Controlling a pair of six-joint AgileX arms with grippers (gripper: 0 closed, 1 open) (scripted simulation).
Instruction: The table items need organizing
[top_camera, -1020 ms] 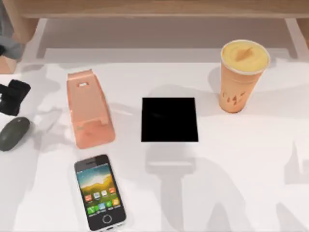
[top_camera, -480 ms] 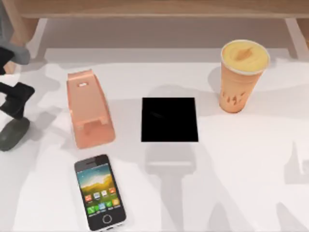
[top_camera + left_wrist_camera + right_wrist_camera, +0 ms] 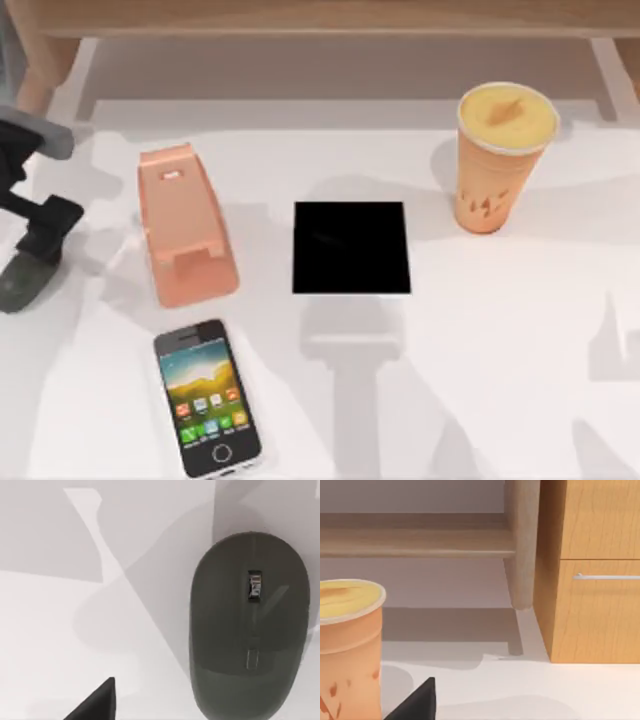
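The dark grey oval mouse (image 3: 18,285) lies at the table's (image 3: 520,360) far left, and the left wrist view sees it close from above (image 3: 250,630). My left gripper (image 3: 42,228) hangs right over the mouse's far end and hides part of it. The white-edged smartphone (image 3: 207,397) lies face up near the front, left of centre. At the back right stands the orange cup of yellow drink (image 3: 498,160), which the right wrist view also catches (image 3: 347,645). A dark tip of my right gripper (image 3: 415,704) shows beside that cup.
A salmon-pink wedge-shaped stand (image 3: 184,224) sits just right of the mouse. A flat black square pad (image 3: 351,247) lies mid-table. A wooden shelf (image 3: 320,20) runs along the back, and a wooden drawer cabinet (image 3: 595,570) stands beyond the cup.
My left arm has swung in from the left edge and come over the mouse, now covering its far end. The mouse, phone and cup have not moved.
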